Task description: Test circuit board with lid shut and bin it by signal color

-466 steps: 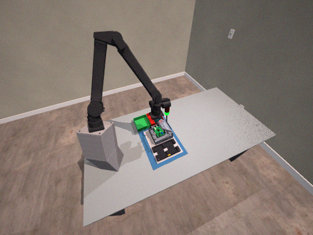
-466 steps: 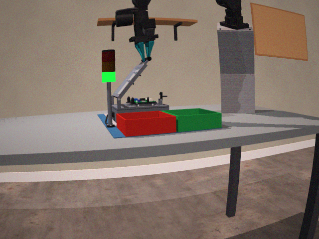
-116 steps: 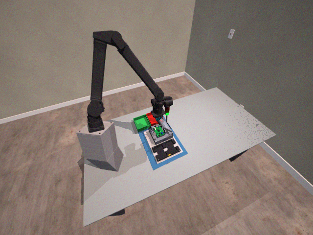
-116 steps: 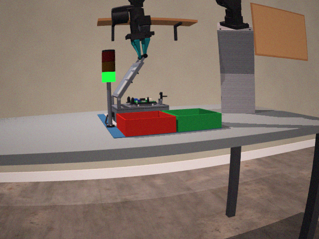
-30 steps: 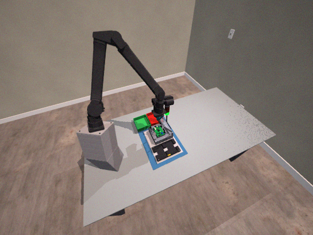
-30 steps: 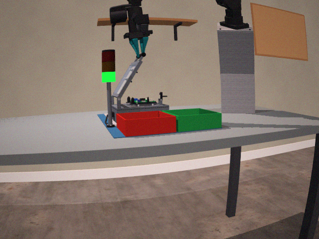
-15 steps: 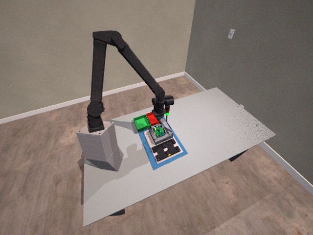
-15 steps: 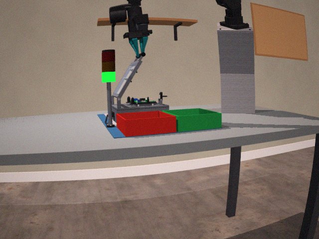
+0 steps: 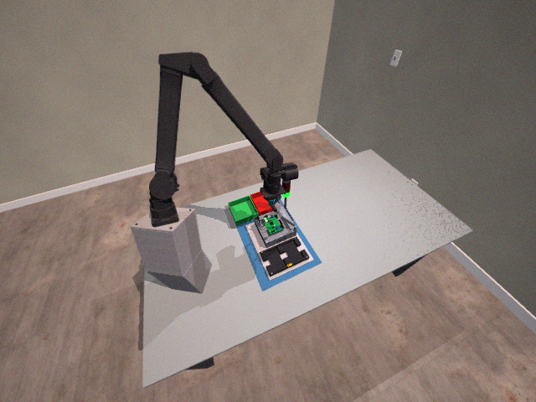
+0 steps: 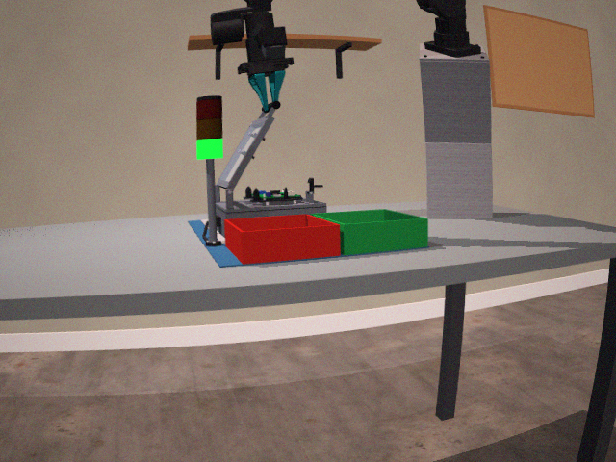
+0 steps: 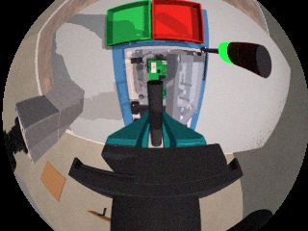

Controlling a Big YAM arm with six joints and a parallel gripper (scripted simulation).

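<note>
On the tester (image 10: pixel 270 204) plate, the circuit board (image 10: pixel 276 195) lies flat | lid (image 10: pixel 244 149) tilted up, open | gripper (image 10: pixel 269 105) clamped on the lid's handle (image 10: pixel 274 105) at its raised end | signal tower (image 10: pixel 209 148) lit green | red bin (image 10: pixel 281 241) and green bin (image 10: pixel 383 233) touching, in front | tray (image 9: pixel 286 255) beyond the tester.

Arm (image 9: pixel 167 112): matte black, boxy links. Gripper (image 10: pixel 269 101): black body, 2 tapered teal fingers (image 10: pixel 258 89). Pedestal (image 9: pixel 168 246): grey.
</note>
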